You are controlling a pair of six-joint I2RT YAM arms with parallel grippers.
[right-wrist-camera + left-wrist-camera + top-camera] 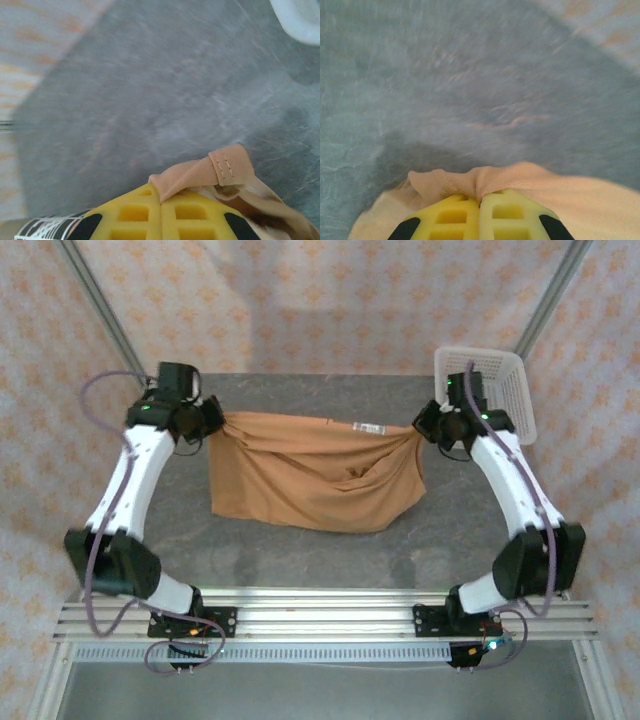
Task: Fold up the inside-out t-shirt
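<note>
The orange-tan inside-out t-shirt (315, 475) hangs stretched between my two grippers above the grey table, sagging in the middle, its lower edge resting on the tabletop. A small white label (371, 426) shows on its top edge. My left gripper (212, 420) is shut on the shirt's left corner; in the left wrist view the yellow fingers (451, 216) pinch bunched cloth (470, 182). My right gripper (428, 430) is shut on the right corner; a stitched hem (227, 167) folds over its yellow fingers (190, 215).
A white plastic basket (490, 385) stands at the back right corner, close behind my right arm. The grey table (300, 550) reaches to the aluminium rail (320, 615) at the front. Patterned walls enclose the back and sides.
</note>
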